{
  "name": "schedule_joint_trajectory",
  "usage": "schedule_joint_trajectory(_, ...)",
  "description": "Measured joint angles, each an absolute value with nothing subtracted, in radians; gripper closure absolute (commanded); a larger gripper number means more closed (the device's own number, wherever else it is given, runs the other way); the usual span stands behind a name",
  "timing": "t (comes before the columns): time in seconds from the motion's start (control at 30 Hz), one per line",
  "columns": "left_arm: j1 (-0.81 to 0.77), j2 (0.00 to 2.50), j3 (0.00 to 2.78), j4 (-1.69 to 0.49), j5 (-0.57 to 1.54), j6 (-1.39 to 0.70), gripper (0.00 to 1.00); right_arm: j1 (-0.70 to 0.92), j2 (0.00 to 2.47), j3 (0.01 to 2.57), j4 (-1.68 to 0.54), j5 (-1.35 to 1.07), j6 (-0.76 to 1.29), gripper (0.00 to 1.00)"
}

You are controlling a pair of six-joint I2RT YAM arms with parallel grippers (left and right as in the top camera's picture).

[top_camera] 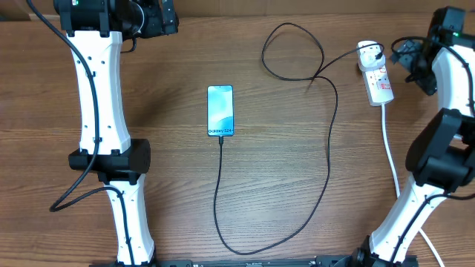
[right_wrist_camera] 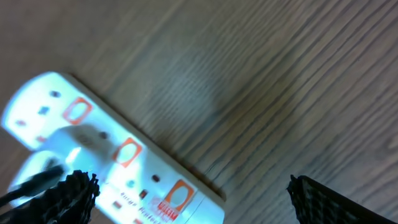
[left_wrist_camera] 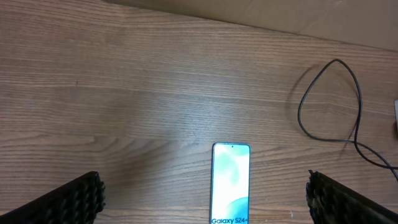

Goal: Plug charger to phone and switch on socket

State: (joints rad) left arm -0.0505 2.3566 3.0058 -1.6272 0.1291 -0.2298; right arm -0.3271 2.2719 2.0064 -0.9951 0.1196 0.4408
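The phone lies flat mid-table with its blue-cyan screen lit; it also shows in the left wrist view. The black charger cable runs from the phone's near short edge, loops round the front and right, and ends at a white plug in the socket. The socket is a white power strip with red switch marks, also close below in the right wrist view. My left gripper is open, high above the table, behind and left of the phone. My right gripper is open just above the socket at the far right.
The socket's thick white cord runs toward the front right past my right arm's base. My left arm's column stands left of the phone. The cable makes a loop at the back centre.
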Motion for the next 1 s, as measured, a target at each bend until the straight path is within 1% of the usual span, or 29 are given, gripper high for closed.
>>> schedule_joint_trajectory(1.0, -0.051, 2.357, 3.006, -1.628, 0.129, -0.230, 0.00, -0.327, 2.362, 2.006, -0.942, 0.070, 0.442, 0.00)
